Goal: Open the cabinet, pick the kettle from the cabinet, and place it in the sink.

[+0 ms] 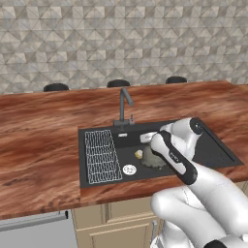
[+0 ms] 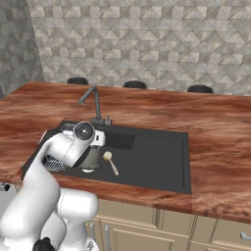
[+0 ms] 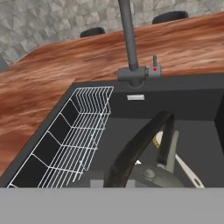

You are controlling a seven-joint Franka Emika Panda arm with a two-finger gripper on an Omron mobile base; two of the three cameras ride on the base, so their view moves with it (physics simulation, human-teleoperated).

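A wooden countertop [image 1: 43,140] runs wide under a patterned tile wall [image 1: 121,38], with three dark stool tops [image 1: 118,83] showing behind its far edge. Set into it is the black sink [image 2: 162,162], its slim dark faucet [image 1: 123,104] rising at the back rim. The left base view shows the wire grid rack [image 1: 101,156] lying along the basin's left side and a round drain [image 1: 129,169] beside it; the right base view has the arm covering most of that rack. The grey kettle [image 1: 154,159] is down inside the basin, partly behind the arm's wrist. The hand view looks closely along its dark arched handle [image 3: 140,148] to the lid knob [image 3: 150,173], and the right base view shows a thin spoon-like utensil beside the kettle. The gripper [image 1: 147,145] is clenched, apparently around that handle.
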